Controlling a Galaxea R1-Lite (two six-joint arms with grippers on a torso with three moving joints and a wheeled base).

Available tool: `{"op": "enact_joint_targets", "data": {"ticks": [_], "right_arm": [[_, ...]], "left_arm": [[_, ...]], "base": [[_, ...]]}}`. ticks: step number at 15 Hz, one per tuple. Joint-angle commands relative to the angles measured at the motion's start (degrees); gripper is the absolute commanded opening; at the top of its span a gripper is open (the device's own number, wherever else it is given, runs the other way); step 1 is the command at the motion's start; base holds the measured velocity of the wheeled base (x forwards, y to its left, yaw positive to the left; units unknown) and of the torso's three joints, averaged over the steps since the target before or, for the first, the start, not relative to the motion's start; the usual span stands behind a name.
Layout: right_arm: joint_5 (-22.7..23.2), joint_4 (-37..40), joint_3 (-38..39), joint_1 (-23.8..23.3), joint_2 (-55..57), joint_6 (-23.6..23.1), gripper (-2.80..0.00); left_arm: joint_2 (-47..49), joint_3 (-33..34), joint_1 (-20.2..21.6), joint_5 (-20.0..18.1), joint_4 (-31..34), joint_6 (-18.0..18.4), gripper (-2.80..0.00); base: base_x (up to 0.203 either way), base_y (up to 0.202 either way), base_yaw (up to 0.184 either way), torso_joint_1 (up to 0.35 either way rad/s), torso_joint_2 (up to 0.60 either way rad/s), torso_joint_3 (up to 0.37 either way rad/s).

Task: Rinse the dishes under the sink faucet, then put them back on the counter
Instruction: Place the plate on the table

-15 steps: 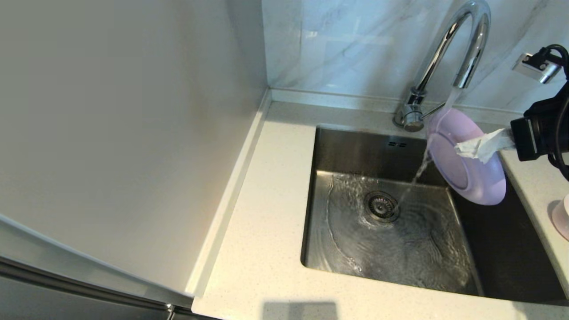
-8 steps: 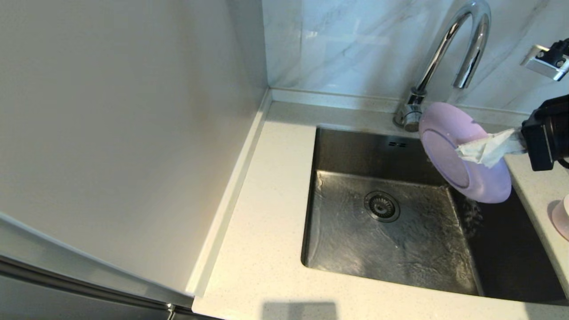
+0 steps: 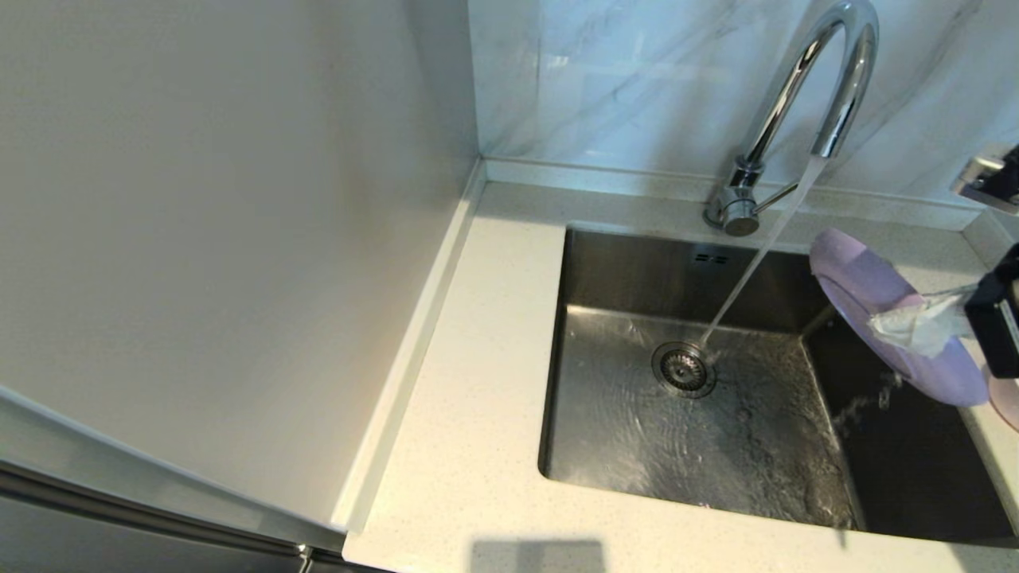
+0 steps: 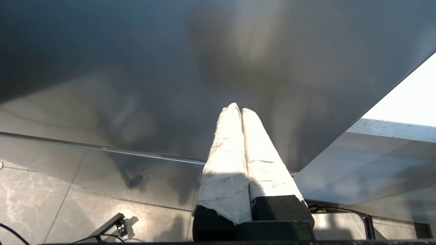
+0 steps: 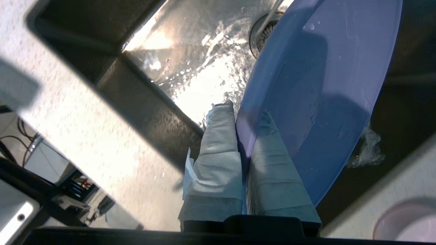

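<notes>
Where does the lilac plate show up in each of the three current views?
Head view: the lilac plate is at the right edge, tilted over the sink's right side, pinched at its rim by the right end effector.
Left wrist view: not in it.
Right wrist view: the plate fills the upper right, its rim between the wrapped fingers.
Shared landmark: the drain strainer.

At right of frame we see a shallow lilac matte plate (image 3: pixel 868 286) over a brushed steel-grey square sink (image 3: pixel 637 422). An off-white, finely speckled stone counter (image 3: pixel 478 398) surrounds it; a shiny chrome gooseneck faucet (image 3: pixel 804 95) rises against a white, grey-veined marble wall (image 3: pixel 621 79).
</notes>
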Motion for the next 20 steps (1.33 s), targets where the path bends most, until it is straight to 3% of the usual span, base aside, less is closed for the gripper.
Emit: {"op": "enact_joint_targets", "data": {"ticks": [1, 4, 9, 12, 15, 18, 20], "right_arm": [[-0.53, -0.11, 5.31, -0.65, -11.24, 0.35, -2.8], [-1.73, -0.47, 8.87, -0.97, -22.72, 8.12, -2.8], [-1.49, -1.05, 6.19, -1.55, -30.42, 49.31, -2.8], [6.22, -3.61, 5.9, -1.64, -30.77, 67.16, -2.8], [17.26, -3.89, 7.72, -1.57, -30.29, 78.55, -2.8], [25.05, -6.3, 17.69, -1.84, -28.98, 82.04, -2.8], [26.63, -9.01, 16.83, -2.36, -26.68, 84.38, -2.8]], "left_arm": [[0.0, 0.0, 0.0, 0.01, 0.01, 0.01, -2.8], [0.0, 0.0, 0.0, 0.01, 0.01, 0.01, -2.8], [0.0, 0.0, 0.0, 0.01, 0.01, 0.01, -2.8], [0.0, 0.0, 0.0, 0.01, 0.01, 0.01, -2.8], [0.0, 0.0, 0.0, 0.01, 0.01, 0.01, -2.8], [0.0, 0.0, 0.0, 0.01, 0.01, 0.01, -2.8], [0.0, 0.0, 0.0, 0.01, 0.01, 0.01, -2.8]], "base": [[0.0, 0.0, 0.0, 0.0, 0.0, 0.0], [0.0, 0.0, 0.0, 0.0, 0.0, 0.0], [0.0, 0.0, 0.0, 0.0, 0.0, 0.0], [0.0, 0.0, 0.0, 0.0, 0.0, 0.0], [0.0, 0.0, 0.0, 0.0, 0.0, 0.0], [0.0, 0.0, 0.0, 0.0, 0.0, 0.0], [0.0, 0.0, 0.0, 0.0, 0.0, 0.0]]}}
